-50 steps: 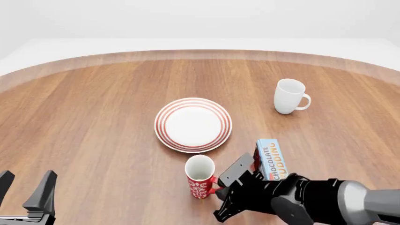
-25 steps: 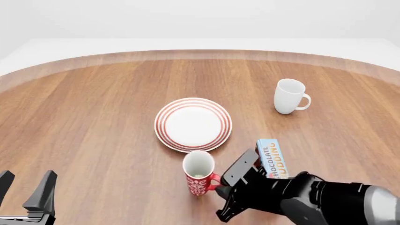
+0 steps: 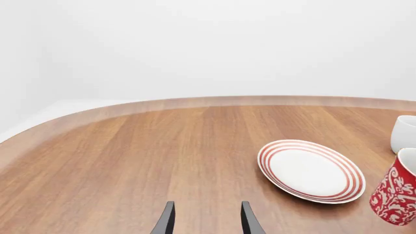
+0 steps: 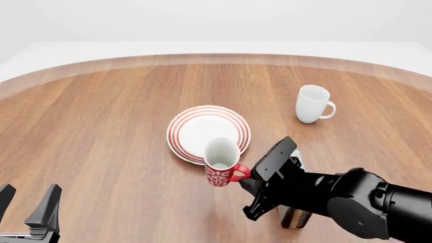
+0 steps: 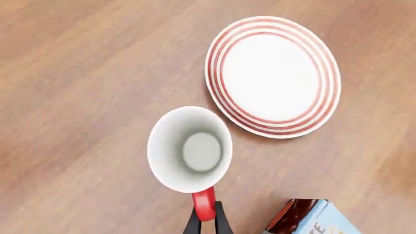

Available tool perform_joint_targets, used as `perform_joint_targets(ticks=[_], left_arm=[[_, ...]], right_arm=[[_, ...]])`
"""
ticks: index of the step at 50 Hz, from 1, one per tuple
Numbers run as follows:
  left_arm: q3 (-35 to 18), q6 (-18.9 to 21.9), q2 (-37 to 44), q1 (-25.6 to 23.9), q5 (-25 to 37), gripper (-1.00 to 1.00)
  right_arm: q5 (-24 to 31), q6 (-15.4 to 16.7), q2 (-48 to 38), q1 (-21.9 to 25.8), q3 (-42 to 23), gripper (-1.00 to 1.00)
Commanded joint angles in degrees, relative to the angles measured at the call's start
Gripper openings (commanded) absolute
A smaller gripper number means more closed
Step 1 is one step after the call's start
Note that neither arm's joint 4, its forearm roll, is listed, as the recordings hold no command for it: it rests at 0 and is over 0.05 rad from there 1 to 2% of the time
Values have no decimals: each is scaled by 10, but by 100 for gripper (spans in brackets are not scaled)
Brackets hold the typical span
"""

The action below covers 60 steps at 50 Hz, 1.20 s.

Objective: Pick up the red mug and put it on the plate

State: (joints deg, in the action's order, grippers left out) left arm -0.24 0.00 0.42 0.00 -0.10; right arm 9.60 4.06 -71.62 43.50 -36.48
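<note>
The red mug point(image 4: 221, 163) with its white pattern hangs upright above the table, in front of the near rim of the plate point(image 4: 202, 126). My right gripper point(image 4: 244, 174) is shut on its red handle. From the right wrist view I look down into the mug's white inside point(image 5: 190, 148), with the handle pinched in the right gripper point(image 5: 204, 214) and the plate point(image 5: 273, 75) beyond it. My left gripper point(image 4: 27, 200) stands open at the near left corner, far from both. In the left wrist view its open fingers point(image 3: 165, 219) point ahead over bare table, with the plate point(image 3: 311, 170) and the mug point(image 3: 396, 195) off to the right.
A plain white mug point(image 4: 312, 104) stands at the far right of the table. A chocolate pudding box point(image 4: 295, 215) sits under my right arm, mostly hidden; its corner point(image 5: 312, 219) shows in the right wrist view.
The right gripper has lifted the red mug off the table and carried it toward the plate. The left arm has stayed still.
</note>
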Motion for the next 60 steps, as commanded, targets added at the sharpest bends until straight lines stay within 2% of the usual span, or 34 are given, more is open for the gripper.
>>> perform_joint_targets(ticks=[1, 11, 19, 60], left_arm=[[0, 0, 0, 0, 0, 100], [0, 0, 0, 0, 0, 100], [0, 0, 0, 0, 0, 100], [0, 0, 0, 0, 0, 100]], right_arm=[[22, 18, 23, -23, -36, -100], [17, 30, 7, -29, -58, -100], [8, 37, -21, -52, -84, -100], [-79, 20, -216, -101, -210, -100]])
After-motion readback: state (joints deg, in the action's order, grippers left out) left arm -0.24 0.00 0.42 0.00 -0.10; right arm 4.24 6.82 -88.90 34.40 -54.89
